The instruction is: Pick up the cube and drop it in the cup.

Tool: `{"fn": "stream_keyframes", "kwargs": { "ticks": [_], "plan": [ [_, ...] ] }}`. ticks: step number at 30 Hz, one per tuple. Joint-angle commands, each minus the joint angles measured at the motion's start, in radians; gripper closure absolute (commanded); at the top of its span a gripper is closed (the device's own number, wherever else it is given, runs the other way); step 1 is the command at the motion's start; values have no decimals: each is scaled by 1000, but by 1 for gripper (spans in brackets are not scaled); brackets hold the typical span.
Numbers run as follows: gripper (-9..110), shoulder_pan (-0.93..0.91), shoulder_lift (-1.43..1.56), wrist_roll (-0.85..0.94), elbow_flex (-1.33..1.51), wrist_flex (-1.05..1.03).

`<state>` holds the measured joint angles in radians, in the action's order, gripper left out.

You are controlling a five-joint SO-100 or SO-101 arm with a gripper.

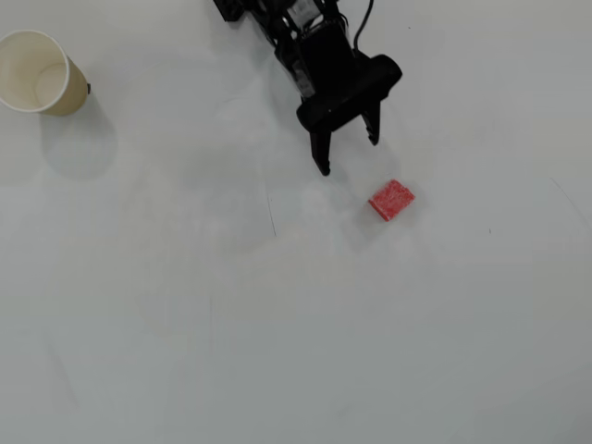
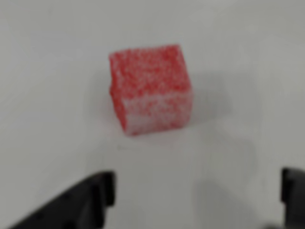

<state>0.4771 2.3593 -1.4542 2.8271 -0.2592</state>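
Observation:
The cube (image 1: 391,200), a small red-pink speckled block, lies on the white table right of centre in the overhead view. The wrist view shows the cube (image 2: 151,88) large and blurred, just ahead of the fingers. My black gripper (image 1: 349,154) is open, its two fingertips spread apart just up and left of the cube, touching nothing. In the wrist view the gripper (image 2: 198,191) shows as two dark finger ends at the bottom corners with bare table between them. The cup (image 1: 37,72), cream-white with a tan wall, stands upright at the far top left, well away from the cube.
The black arm (image 1: 296,28) enters from the top edge of the overhead view. The white table (image 1: 277,324) has faint scuffs and thin pencil-like lines.

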Motion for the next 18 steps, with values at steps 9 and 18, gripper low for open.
{"fn": "stream_keyframes", "kwargs": {
  "ticks": [9,18],
  "plan": [
    [71,48,-336,-2,-350,169],
    [67,91,-446,-2,-402,252]
  ]
}}
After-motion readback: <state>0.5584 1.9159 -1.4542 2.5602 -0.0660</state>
